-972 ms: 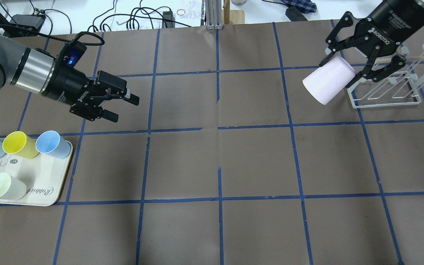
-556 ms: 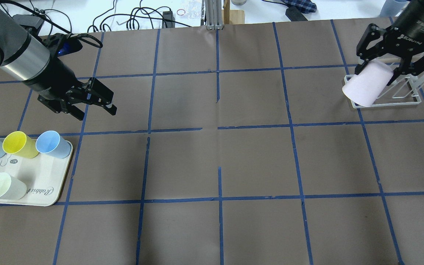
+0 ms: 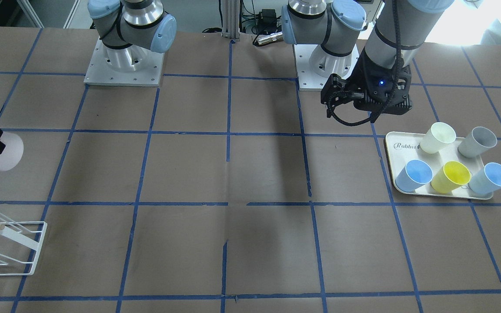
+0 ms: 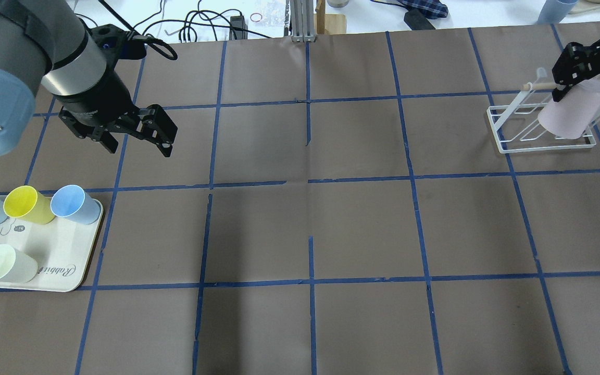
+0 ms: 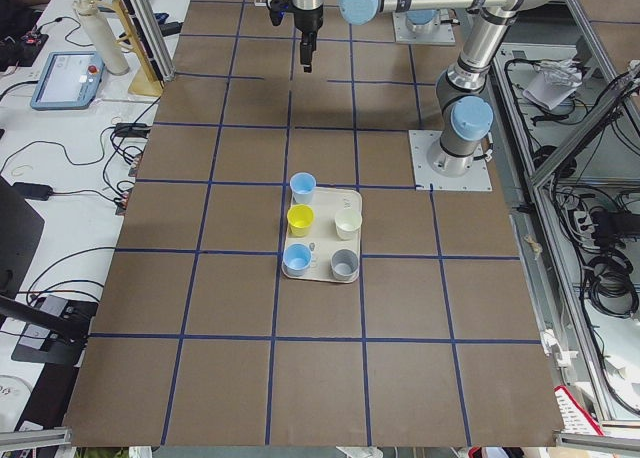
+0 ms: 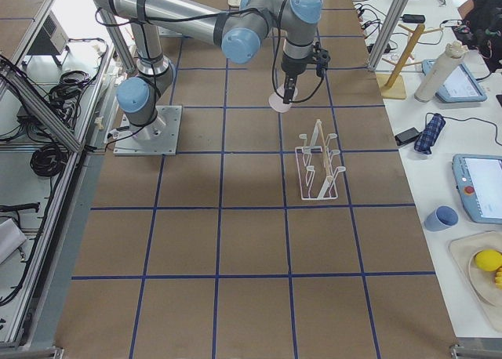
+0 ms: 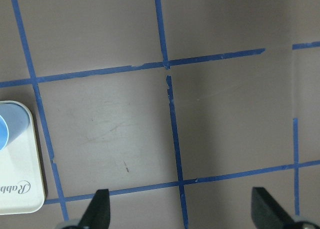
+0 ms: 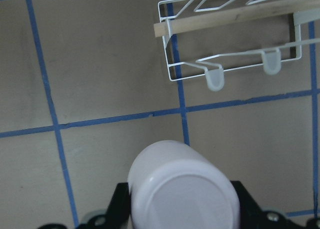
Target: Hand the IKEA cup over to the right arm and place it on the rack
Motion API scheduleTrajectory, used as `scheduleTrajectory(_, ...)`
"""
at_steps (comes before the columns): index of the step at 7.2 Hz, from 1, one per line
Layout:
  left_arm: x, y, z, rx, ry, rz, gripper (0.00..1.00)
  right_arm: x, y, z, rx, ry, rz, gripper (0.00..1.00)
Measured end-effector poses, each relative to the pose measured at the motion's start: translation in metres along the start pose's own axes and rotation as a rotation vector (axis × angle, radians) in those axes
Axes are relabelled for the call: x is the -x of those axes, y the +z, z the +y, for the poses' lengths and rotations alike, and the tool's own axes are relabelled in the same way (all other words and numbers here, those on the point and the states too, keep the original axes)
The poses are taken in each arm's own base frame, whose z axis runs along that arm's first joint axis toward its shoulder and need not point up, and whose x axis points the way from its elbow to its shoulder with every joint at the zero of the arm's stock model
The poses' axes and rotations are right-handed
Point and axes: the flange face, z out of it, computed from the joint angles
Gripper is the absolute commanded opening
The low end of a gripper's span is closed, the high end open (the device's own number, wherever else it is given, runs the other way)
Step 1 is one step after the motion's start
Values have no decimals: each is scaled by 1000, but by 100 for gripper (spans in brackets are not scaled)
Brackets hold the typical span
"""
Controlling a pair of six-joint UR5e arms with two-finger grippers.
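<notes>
**Right arm (image 6: 180, 18) holding the cup near the rack, left arm idle.** The right gripper (image 4: 584, 89) hangs over the far right part of the bench (image 4: 362, 224) and carries the IKEA cup (image 4: 571, 112). In the right wrist view its fingers (image 8: 119, 209) are clamped on opposite sides of the pale pink wall, and the cup (image 8: 182, 186) fills the gap between them. The cup is upside down and held in the air, clear of the bench surface.

In the overhead view the cup overlaps the rack (image 4: 545, 149). The front-facing and right-side views show it apart from the rack (image 3: 15, 234), on the robot's side of it and touching no prong. The rack stands on the bench as a white wire frame with a wooden dowel (image 8: 225, 18) running along its top.

The left gripper (image 4: 138, 147) hovers above the bench on the opposite side, well apart from the cup. Its fingers (image 7: 100, 209) are spread wide, with only bare bench and blue tape (image 7: 172, 119) visible between them.

Near it lies the cream tray (image 4: 60, 245) printed "Rabbit". The tray carries a yellow cup (image 4: 26, 204), two light blue cups (image 4: 73, 204), a cream cup (image 4: 3, 263) and a grey cup (image 3: 476, 141).
</notes>
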Motion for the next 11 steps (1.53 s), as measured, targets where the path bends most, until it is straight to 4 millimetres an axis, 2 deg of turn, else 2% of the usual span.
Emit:
scheduleTrajectory(2, -3, -5, 2, -16, -1, -11, 100, -25, 23, -28, -70, -46, 33, 30)
scheduleTrajectory(4, -3, -12, 3, -32, -3, -14, 100, -35, 42, -51, -138, -69, 57, 30)
scheduleTrajectory(6, 1, -15, 2, -36, -13, -13, 100, -37, 54, -59, -141, -77, 56, 31)
scheduleTrajectory(8, 5, -19, -2, -33, -48, -13, 100, -35, 65, -58, -126, -77, 48, 32)
scheduleTrajectory(9, 7, -22, -4, -26, -65, -12, 100, -34, 71, -56, -119, -77, 45, 37)
scheduleTrajectory(11, 9, -30, -1, 4, -80, -9, 100, -31, 85, -57, -104, -80, 38, 75)
